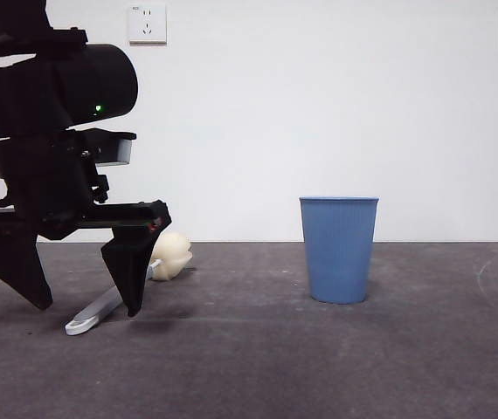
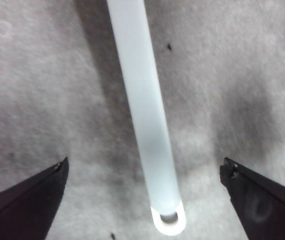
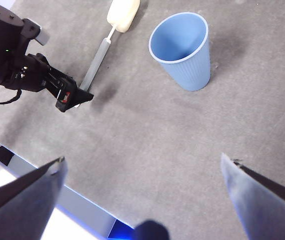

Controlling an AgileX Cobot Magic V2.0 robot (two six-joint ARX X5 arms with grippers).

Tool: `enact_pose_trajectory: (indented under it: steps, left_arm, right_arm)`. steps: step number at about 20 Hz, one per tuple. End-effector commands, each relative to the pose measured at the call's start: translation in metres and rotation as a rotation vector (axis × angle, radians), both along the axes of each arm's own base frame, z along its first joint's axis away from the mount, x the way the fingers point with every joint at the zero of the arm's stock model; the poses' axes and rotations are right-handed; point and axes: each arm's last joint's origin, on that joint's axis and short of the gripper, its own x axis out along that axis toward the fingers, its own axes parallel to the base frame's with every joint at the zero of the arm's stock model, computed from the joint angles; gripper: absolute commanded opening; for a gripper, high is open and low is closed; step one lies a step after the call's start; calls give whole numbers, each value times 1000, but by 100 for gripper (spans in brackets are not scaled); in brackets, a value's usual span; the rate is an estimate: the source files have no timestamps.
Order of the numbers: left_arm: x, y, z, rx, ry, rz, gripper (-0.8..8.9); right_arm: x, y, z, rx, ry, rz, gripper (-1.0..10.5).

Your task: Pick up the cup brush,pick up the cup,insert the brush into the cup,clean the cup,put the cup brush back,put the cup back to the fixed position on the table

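Left gripper (image 1: 83, 307) sits nearest the front camera, big and black, low over the table (image 1: 319, 367), jaws spread wide apart with nothing clamped. Jaw tips straddle the handle of the cup brush (image 1: 109, 303), one each side, not touching it as far as the left wrist view shows; tips look just above or at the surface, cannot tell which.

Cup brush lies flat on the table: long slim pale grey handle (image 2: 145, 115), white looped end (image 2: 168, 220) pointing toward the front camera, rounded cream-yellow sponge head (image 1: 172, 255) at the far end, partly hidden behind a jaw in the front view.

Cup (image 1: 339, 249) stands upright on the table, well apart from the brush, mouth open upward, light blue with fine vertical ribs, smooth rim band, narrowing to the base. Looks empty inside in the right wrist view.

Right gripper (image 3: 142, 200) hangs high above the table, jaws wide apart, holding nothing.

Table is dark grey, matte, faintly scuffed. White wall behind with two sockets (image 1: 147, 24).
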Motion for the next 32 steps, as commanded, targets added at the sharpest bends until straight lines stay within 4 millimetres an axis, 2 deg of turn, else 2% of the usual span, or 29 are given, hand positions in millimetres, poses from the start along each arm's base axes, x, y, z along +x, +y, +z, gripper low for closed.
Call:
enact_pose_trajectory:
  steps: [1, 2, 5, 16, 19, 22, 28, 32]
  left_arm:
    - [0, -2, 0, 15, -18, 36, 593]
    - [-1, -3, 0, 16, -19, 51, 590]
    - [-2, -6, -1, 6, -16, 60, 433]
    - [-7, -16, -18, 8, 61, 100, 430]
    - [-6, -18, -17, -2, 52, 95, 252]
    - [-7, -18, -17, -1, 53, 92, 150]
    - [-8, -16, -15, 6, 61, 87, 144]
    - [-10, -15, -16, 18, 80, 87, 2]
  right_arm:
    - [0, 0, 1, 4, -3, -2, 563]
    - [0, 0, 1, 4, -3, -2, 563]
    - [0, 0, 1, 5, -3, -2, 563]
    - [0, 0, 1, 14, 7, -13, 563]
    - [0, 0, 1, 12, 7, -15, 563]
    - [0, 0, 1, 10, 6, -17, 563]
    - [0, 0, 1, 10, 6, -17, 563]
    - [0, 0, 1, 10, 6, -17, 563]
